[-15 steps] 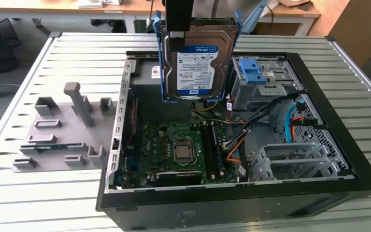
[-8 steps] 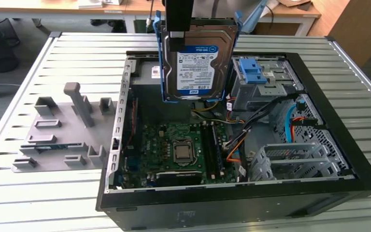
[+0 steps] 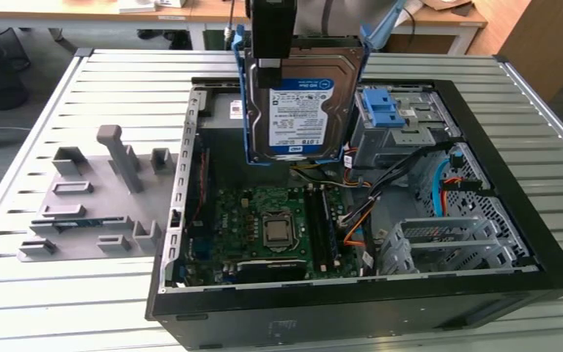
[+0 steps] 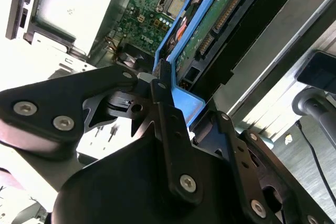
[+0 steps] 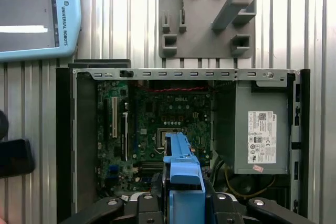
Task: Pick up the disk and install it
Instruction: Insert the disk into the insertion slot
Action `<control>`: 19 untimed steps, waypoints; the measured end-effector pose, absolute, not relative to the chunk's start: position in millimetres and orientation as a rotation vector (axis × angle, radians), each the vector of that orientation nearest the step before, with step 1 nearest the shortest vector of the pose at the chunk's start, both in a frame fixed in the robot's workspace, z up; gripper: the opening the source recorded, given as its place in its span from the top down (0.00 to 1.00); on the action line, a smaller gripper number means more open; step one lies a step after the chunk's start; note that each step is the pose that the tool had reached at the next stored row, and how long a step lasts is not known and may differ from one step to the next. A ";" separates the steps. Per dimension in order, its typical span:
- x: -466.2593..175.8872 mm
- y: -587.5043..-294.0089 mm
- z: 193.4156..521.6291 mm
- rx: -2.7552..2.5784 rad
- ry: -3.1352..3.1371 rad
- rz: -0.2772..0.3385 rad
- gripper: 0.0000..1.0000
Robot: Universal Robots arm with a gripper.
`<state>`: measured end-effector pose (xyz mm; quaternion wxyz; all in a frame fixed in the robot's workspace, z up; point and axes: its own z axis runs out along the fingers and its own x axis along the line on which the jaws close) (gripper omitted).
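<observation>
The disk (image 3: 301,110), a silver drive with a blue-and-white label in a blue carrier bracket, hangs upright above the far part of the open computer case (image 3: 516,242). My gripper (image 3: 270,51) comes down from above and is shut on the disk's upper edge. In the second wrist view the black fingers (image 4: 160,90) clamp the blue bracket (image 4: 181,100), and the drive's green circuit board faces that camera. The first wrist view looks straight down past the blue bracket (image 5: 182,169) into the case, with the gripper (image 5: 181,205) around it.
Inside the case lie the green motherboard (image 3: 267,227), a grey power-supply box (image 5: 260,129), a drive bay with a blue latch (image 3: 384,114) and a metal cage (image 3: 448,246). A grey fixture plate (image 3: 91,198) sits on the slatted table. A teach pendant (image 5: 37,14) lies beside the case.
</observation>
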<state>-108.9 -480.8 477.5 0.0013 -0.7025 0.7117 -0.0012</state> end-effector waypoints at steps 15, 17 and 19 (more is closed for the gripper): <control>-93.6 -501.9 475.5 -2.208 2.237 0.002 0.64; -92.8 -506.7 474.9 -2.208 2.237 0.002 0.64; -91.8 -511.1 474.4 -2.208 2.237 0.002 0.64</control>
